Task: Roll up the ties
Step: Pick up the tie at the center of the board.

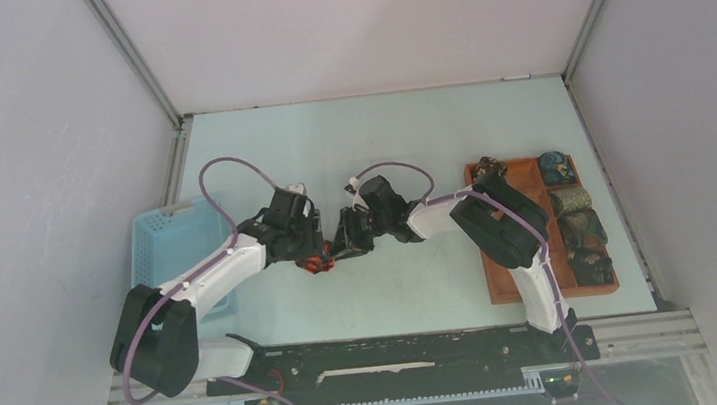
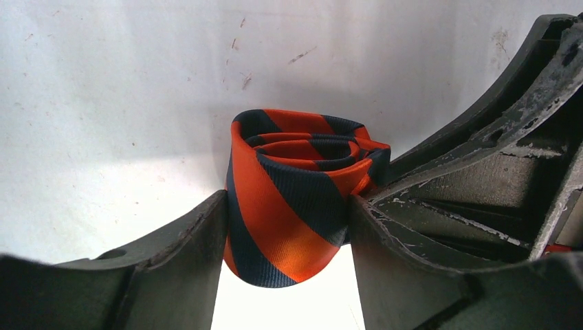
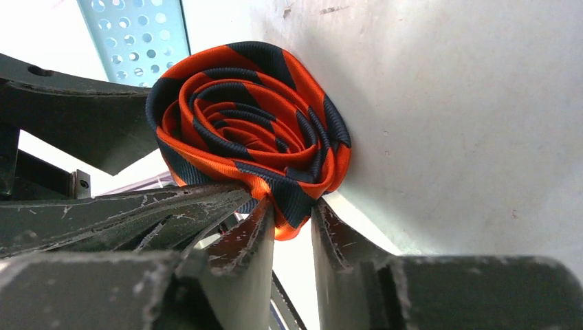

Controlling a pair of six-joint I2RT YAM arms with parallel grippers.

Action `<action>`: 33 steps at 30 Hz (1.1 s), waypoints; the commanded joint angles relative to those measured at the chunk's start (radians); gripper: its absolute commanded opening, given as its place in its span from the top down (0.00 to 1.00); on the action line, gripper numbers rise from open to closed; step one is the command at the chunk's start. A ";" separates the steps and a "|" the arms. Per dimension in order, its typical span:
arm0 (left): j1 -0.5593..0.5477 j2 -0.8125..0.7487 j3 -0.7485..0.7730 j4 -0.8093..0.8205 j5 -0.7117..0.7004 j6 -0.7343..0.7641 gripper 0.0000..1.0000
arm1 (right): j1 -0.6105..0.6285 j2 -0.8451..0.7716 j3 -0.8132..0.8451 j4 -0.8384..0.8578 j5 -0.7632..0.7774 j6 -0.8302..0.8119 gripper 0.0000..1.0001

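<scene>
Orange and dark navy stripes wound into a tight coil: the striped tie sat near the middle of the table, caught between the two arms where they met. The left gripper had it across its width, one finger pressed to each side of the roll, so the jaws stood fairly wide but full. The right gripper was drawn in narrow, nipping only the outer wrap at the coil's lower edge, where the loose end would seem to lie.

The spiral face looked straight at the right wrist camera, while the left wrist camera saw the roll side-on — so the coil's axis ran roughly along the right gripper's reach and across the left one's. Whether the roll rested on the table or hung just clear of it could not be told.

The rolling looked finished. The brown tray, with its rolled ties in the far column, lay well off on the right, and the right arm was the nearer to it; the light blue basket lay off on the left. The table was pale, smooth and lightly scuffed, walled on three sides, with open room around the coil.
</scene>
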 commanded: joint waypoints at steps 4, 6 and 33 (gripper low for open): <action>0.005 -0.002 -0.009 0.025 0.022 -0.011 0.33 | 0.003 0.007 -0.002 0.036 0.012 0.006 0.84; 0.005 -0.005 -0.009 0.029 0.030 -0.014 0.32 | 0.003 0.000 -0.002 0.036 0.012 0.005 0.89; -0.004 -0.034 0.012 0.078 0.165 -0.059 0.22 | -0.078 -0.206 -0.061 -0.194 0.001 -0.120 1.00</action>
